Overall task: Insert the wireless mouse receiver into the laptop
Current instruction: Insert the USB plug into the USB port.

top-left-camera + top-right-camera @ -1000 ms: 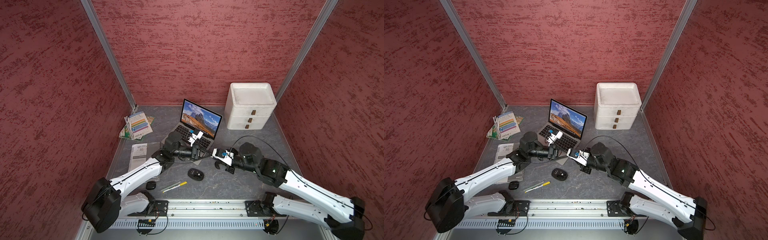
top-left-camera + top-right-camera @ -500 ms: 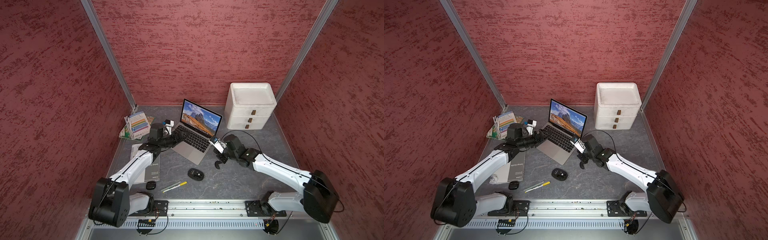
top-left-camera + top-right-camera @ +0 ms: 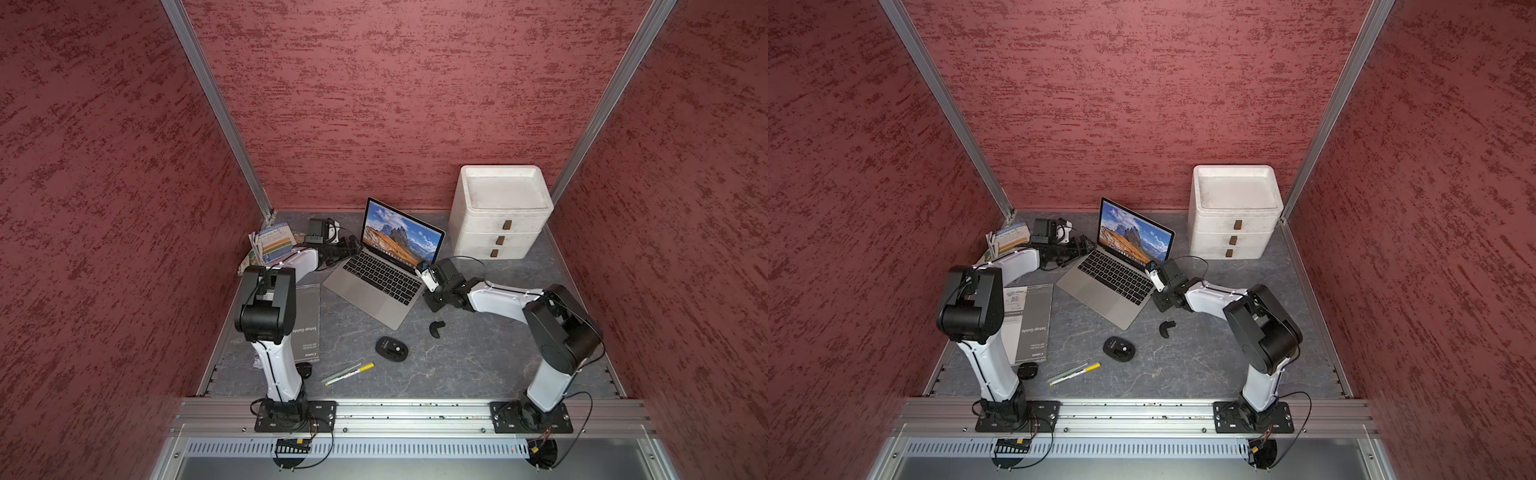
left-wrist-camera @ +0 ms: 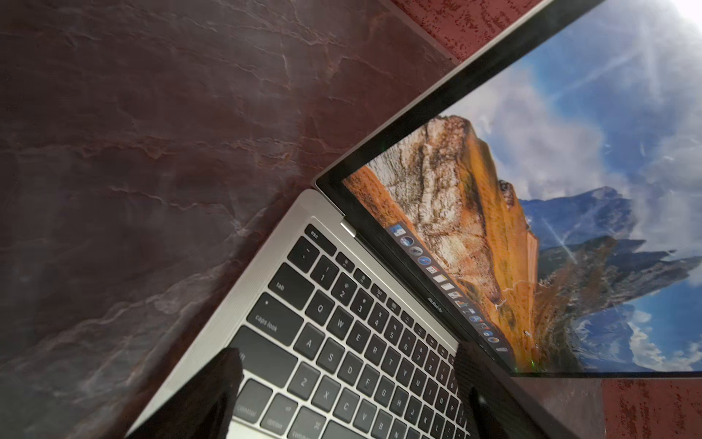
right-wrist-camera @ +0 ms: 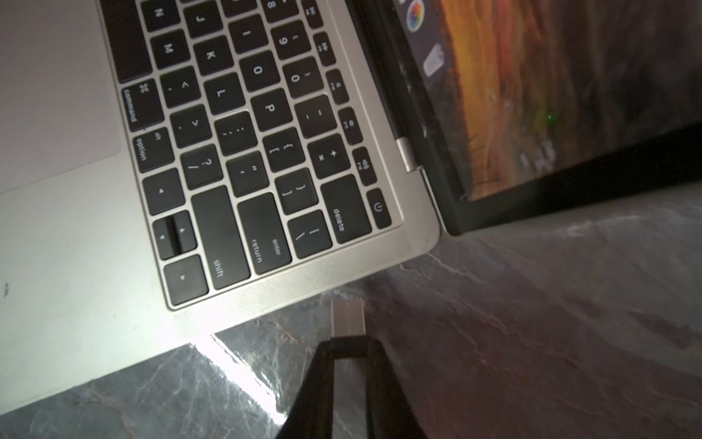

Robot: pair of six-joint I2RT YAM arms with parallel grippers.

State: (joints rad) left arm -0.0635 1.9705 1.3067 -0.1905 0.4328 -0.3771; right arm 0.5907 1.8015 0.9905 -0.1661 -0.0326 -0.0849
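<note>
**Receiver askew to the laptop's right edge**

Clock hours are read in the top views, with 12 at the back wall. Nearest the rail lies a white pen with a yellow cap [image 3: 353, 371]. At its 2 o'clock is a black oval computer mouse [image 3: 391, 349], and a small curved black plastic piece [image 3: 436, 328] lies at 2 o'clock from the mouse.

Just beyond that piece, the right gripper [image 5: 349, 347] is clenched on the wireless mouse receiver [image 5: 347, 317], a short silver metal plug that sticks out past the fingertips. The receiver's long axis points to about 10 o'clock, somewhat off square to the right side edge of the slim silver-grey laptop [image 3: 374, 286], level with the delete and backslash keys. The plug tip ends just short of that edge, above the grey marbled table [image 5: 532, 342].

The laptop is open, with its front toward 7 o'clock. Bare table runs from its 3 o'clock side to the white three-drawer unit [image 3: 500, 216]. A grey setup-guide booklet [image 3: 307, 320] lies near its 8 o'clock side.

At the laptop's 10 o'clock corner the left gripper [image 4: 345, 365] is released, its fingers wide apart over the keyboard's left end and holding nothing.
</note>
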